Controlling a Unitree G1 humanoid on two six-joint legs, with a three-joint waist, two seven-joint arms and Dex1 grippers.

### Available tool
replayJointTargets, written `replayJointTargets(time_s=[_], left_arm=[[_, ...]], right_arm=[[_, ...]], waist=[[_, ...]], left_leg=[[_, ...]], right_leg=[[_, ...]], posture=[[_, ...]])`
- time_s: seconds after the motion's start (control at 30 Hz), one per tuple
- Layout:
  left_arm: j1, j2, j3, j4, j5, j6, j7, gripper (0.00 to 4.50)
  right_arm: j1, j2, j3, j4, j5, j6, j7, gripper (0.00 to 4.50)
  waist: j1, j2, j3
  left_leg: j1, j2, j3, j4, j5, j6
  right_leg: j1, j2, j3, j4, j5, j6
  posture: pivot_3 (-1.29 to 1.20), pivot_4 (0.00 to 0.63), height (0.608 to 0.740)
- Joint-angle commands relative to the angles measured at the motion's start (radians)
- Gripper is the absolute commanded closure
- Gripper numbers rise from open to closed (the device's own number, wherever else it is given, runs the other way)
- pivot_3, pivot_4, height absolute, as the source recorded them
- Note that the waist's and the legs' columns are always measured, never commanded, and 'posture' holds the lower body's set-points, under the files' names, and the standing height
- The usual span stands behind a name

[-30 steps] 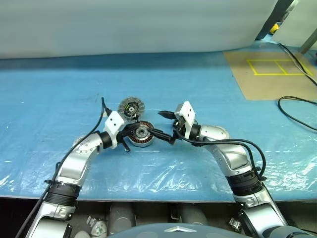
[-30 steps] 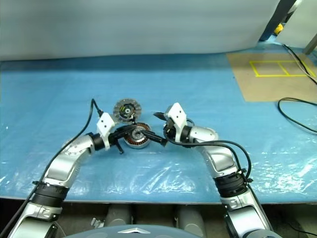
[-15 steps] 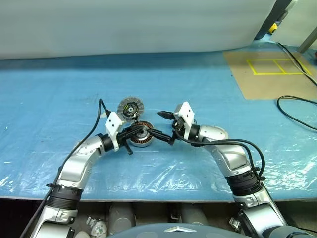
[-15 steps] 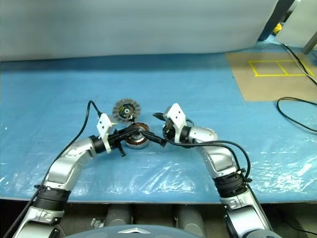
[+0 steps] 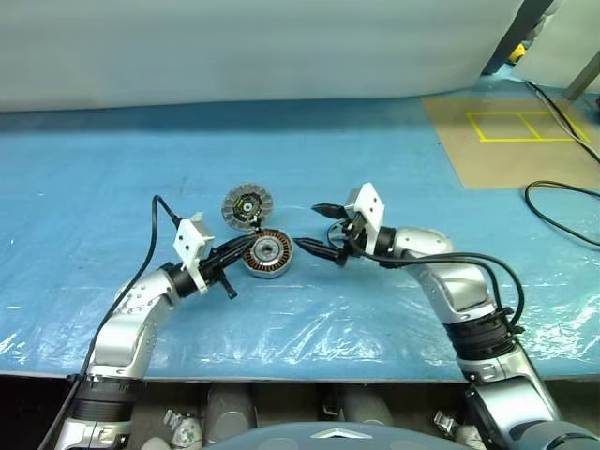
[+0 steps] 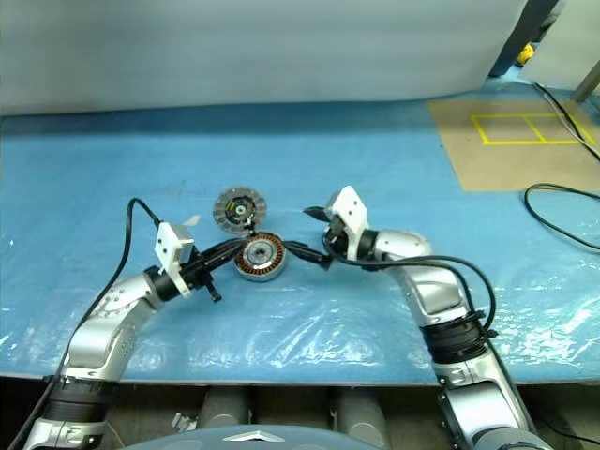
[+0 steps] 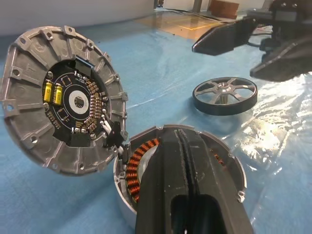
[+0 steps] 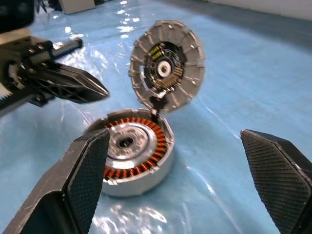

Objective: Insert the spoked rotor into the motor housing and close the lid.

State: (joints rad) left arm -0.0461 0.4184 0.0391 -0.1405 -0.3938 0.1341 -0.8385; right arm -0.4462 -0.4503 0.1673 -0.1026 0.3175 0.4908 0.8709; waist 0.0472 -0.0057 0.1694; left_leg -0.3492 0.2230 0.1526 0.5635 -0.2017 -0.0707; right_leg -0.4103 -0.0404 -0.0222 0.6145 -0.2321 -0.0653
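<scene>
The motor housing (image 5: 266,256), a round silver shell ringed with copper windings around a silver hub, lies on the blue sheet. Its lid (image 5: 247,204), a grey ribbed disc with a circuit board inside, stands open at the housing's far edge. The spoked rotor (image 7: 225,93), a dark-rimmed wheel with silver spokes, lies flat just beyond the housing, under my right gripper. My left gripper (image 5: 246,250) is shut on nothing, its tips at the housing's left rim. My right gripper (image 5: 319,230) hangs open to the right of the housing, holding nothing, its fingers (image 8: 83,185) wide apart.
A wrinkled blue plastic sheet (image 5: 394,309) covers the table, whose front edge runs close to me. A brown board with yellow tape (image 5: 511,141) lies at the far right, with a black cable (image 5: 562,211) beside it. A white wall closes the back.
My left gripper has drawn back to the left, off the top of the housing. My right gripper has slid to the right, away from the housing. Housing and lid have stayed put.
</scene>
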Motion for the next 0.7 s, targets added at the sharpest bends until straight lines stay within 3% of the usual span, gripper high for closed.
replayJointTargets(time_s=[0.03,0.43,0.7], left_arm=[[0.025,0.03,0.03,-0.061,-0.006,-0.049,-0.018,4.46],[0.063,0.027,-0.042,-0.153,0.001,-0.043,-0.002,4.46],[0.12,-0.014,-0.083,-0.2,0.018,-0.04,0.062,4.46]], right_arm=[[-0.054,-0.077,-0.008,0.006,0.009,0.03,0.077,0.0],[-0.281,-0.269,0.153,0.216,-0.117,0.125,0.313,0.0],[-0.489,-0.267,0.239,0.489,-0.221,0.043,0.478,0.0]], waist=[[0.0,0.0,0.0],[-0.002,0.0,0.0],[-0.001,0.0,0.0]], left_leg=[[0.0,0.0,0.0,0.0,0.0,0.0],[0.0,0.0,0.0,0.001,0.0,0.0],[0.0,0.001,0.001,0.005,0.0,0.001]], right_leg=[[0.0,0.0,0.0,0.0,0.0,0.0],[0.0,0.0,0.0,0.002,0.0,0.0],[-0.001,0.0,0.0,0.006,0.0,-0.001]], posture=[[0.0,0.15,0.74],[0.0,0.15,0.74],[0.0,0.15,0.74]])
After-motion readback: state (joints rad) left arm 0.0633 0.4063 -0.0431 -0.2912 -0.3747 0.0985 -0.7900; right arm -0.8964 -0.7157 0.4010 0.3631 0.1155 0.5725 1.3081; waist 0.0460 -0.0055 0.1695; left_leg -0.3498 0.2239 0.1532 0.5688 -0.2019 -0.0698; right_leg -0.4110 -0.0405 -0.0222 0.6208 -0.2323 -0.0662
